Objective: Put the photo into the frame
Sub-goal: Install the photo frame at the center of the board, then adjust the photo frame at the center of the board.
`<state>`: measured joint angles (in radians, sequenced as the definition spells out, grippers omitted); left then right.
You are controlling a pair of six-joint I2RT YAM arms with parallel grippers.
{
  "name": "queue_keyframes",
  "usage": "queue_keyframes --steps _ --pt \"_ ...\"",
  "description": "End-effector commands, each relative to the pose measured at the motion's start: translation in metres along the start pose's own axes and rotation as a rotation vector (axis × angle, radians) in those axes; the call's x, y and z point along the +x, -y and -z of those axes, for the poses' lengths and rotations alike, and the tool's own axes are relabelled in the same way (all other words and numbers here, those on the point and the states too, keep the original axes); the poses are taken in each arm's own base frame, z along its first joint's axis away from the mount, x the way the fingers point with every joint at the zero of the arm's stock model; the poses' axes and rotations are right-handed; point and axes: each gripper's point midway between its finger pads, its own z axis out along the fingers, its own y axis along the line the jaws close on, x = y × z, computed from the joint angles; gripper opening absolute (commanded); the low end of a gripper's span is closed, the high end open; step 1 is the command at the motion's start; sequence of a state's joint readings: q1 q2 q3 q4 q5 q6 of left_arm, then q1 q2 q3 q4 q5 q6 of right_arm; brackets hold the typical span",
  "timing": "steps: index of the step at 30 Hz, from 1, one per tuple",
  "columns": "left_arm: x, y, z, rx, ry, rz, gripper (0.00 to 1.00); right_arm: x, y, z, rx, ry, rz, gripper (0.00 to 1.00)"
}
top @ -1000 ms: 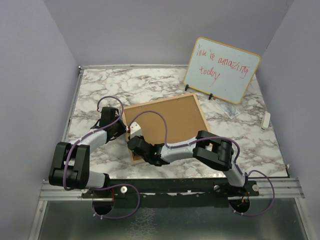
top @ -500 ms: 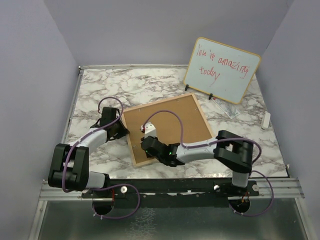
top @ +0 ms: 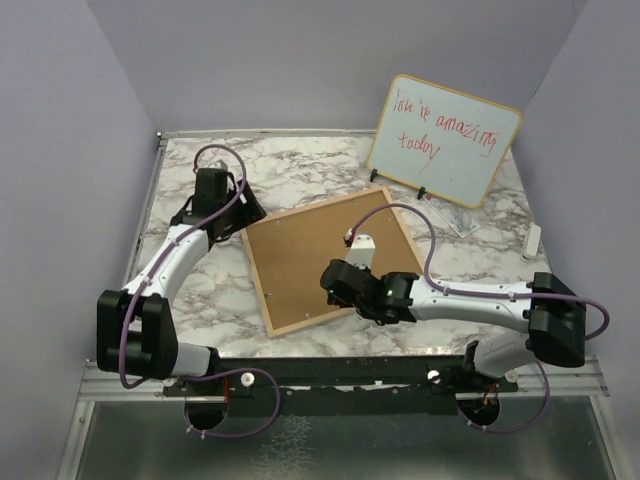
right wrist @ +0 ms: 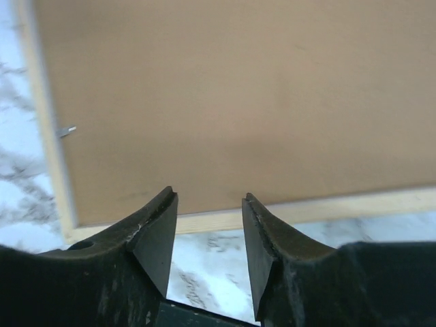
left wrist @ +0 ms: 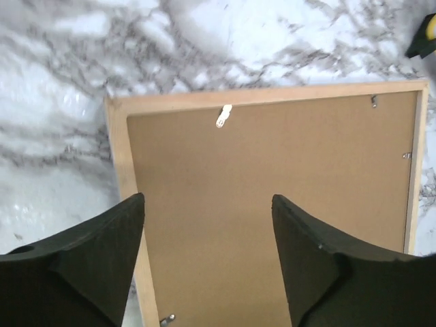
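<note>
Since the large rectangular light-wood frame [left wrist: 272, 95] lies face down on the grey-veined marble table [top: 480, 250] with the plain brown backing board [top: 325, 260] filling it, the job looks nearly done: I judge this to be the letting-go after the back was seated. The glossy photo shows in no view; if it is in, it lies beneath the board, and I cannot tell. The left gripper [left wrist: 208, 203] hangs over the frame's far-left corner, jaws wide apart with nothing between them. The right gripper [right wrist: 208, 199] hovers above the board's near-right part, jaws parted, also empty. The next move would call for checking that the small metal tabs [left wrist: 373, 101] along the rails hold the board. Against a second ago, both grippers have left the near-left edge, the right has gone from closed to parted, the left has widened, and the frame has shifted slightly
</note>
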<state>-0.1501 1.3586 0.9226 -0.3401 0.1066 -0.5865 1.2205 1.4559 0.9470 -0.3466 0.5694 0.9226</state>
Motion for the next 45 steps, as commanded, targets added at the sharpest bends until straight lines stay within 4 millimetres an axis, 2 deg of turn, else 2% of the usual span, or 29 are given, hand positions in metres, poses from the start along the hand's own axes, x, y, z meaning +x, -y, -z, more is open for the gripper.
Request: queue_keyframes --steps 1,3,7,9,12,15,17,22,28,35,40,45 --pt "-0.029 0.013 -0.012 0.014 0.019 -0.139 0.78 0.013 0.078 0.016 0.268 -0.096 -0.155 0.49" --pt "-0.034 0.022 -0.028 0.033 0.003 -0.173 0.80 0.009 0.102 0.024 0.338 -0.085 -0.239 0.52" --pt "-0.047 0.044 -0.063 0.074 -0.013 -0.255 0.83 0.002 0.140 0.034 0.382 -0.067 -0.375 0.73" --pt "-0.049 0.060 -0.085 0.095 -0.034 -0.308 0.84 0.003 0.151 0.033 0.370 -0.085 -0.417 0.80" --pt "-0.046 0.074 -0.117 0.119 -0.082 -0.370 0.84 0.008 0.162 0.023 0.356 -0.158 -0.496 0.84" --pt "-0.045 0.082 -0.136 0.136 -0.101 -0.422 0.85 0.008 0.166 0.013 0.351 -0.217 -0.556 0.85" --pt "-0.042 0.081 -0.147 0.146 -0.118 -0.462 0.85 0.006 0.162 0.005 0.325 -0.253 -0.576 0.85" --pt "-0.013 0.067 -0.165 0.180 -0.264 -0.504 0.81 0.003 0.155 -0.007 0.318 -0.322 -0.606 0.85" --pt "0.021 0.067 -0.151 0.268 -0.389 -0.461 0.76 0.014 0.157 -0.006 0.352 -0.415 -0.664 0.85" --pt "0.042 0.052 -0.128 0.236 -0.435 -0.411 0.57 0.027 0.162 -0.002 0.358 -0.462 -0.607 0.84" --pt "0.053 0.028 -0.101 0.123 -0.427 -0.381 0.48 0.040 0.171 -0.004 0.388 -0.527 -0.557 0.69" --pt "0.077 -0.007 -0.072 -0.003 -0.477 -0.358 0.44 0.030 0.171 -0.013 0.373 -0.526 -0.503 0.65"
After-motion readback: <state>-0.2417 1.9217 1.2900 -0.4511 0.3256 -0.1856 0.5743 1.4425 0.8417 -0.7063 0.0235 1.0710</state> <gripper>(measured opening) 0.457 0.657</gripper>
